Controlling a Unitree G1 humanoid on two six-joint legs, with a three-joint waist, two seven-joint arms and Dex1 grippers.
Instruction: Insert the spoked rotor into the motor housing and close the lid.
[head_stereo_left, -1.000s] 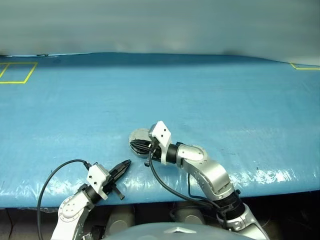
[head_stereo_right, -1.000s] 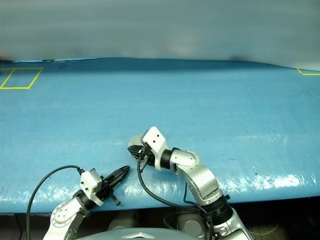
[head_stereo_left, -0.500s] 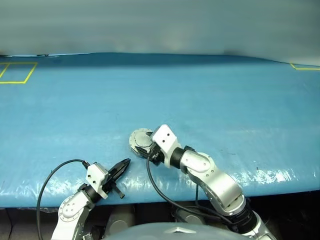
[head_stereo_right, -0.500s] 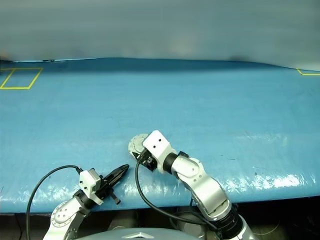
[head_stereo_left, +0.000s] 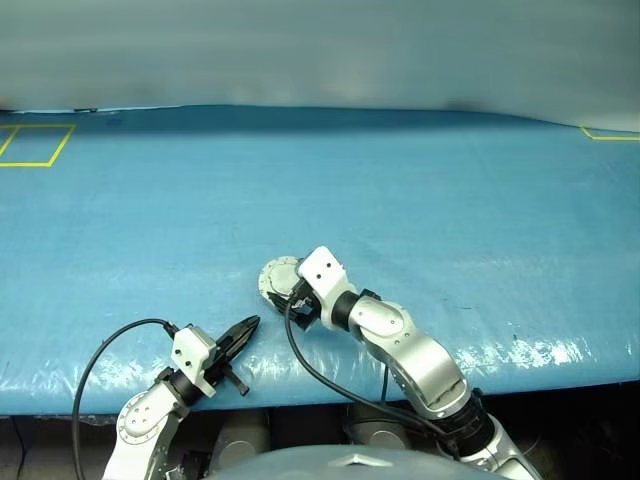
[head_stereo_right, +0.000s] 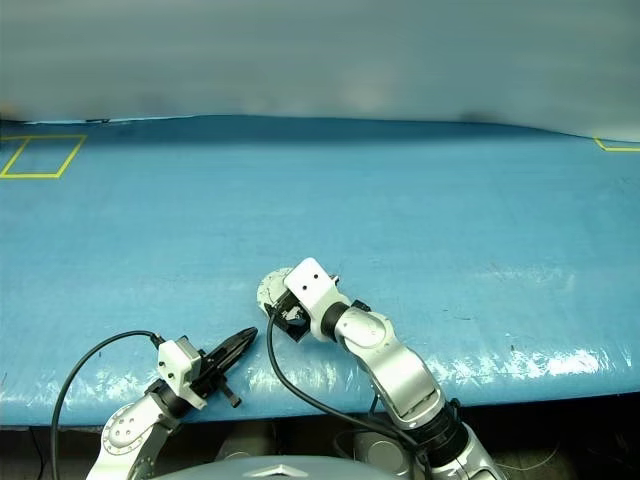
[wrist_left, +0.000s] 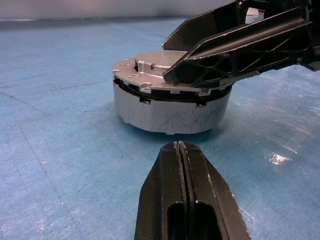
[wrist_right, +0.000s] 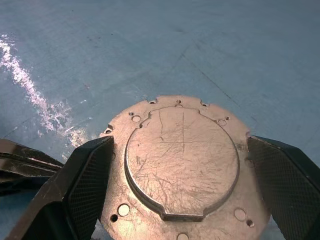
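Blue surface (head_stereo_left: 420, 200) | motor housing (wrist_left: 170, 112) at lower centre, lid (wrist_right: 182, 160) shut | right hand (wrist_right: 180, 200) spread astride lid | left hand (wrist_left: 181, 150) pressed together, empty | no writing legible

obstacle: motor housing (head_stereo_left: 280, 278) | around it: open blue table (head_stereo_left: 450, 200)

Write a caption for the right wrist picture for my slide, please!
The right gripper hangs with open jaws either side of the closed lid, above the blue table.

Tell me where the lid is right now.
The lid lies closed on the motor housing near the table's front edge, between the open right gripper's jaws.
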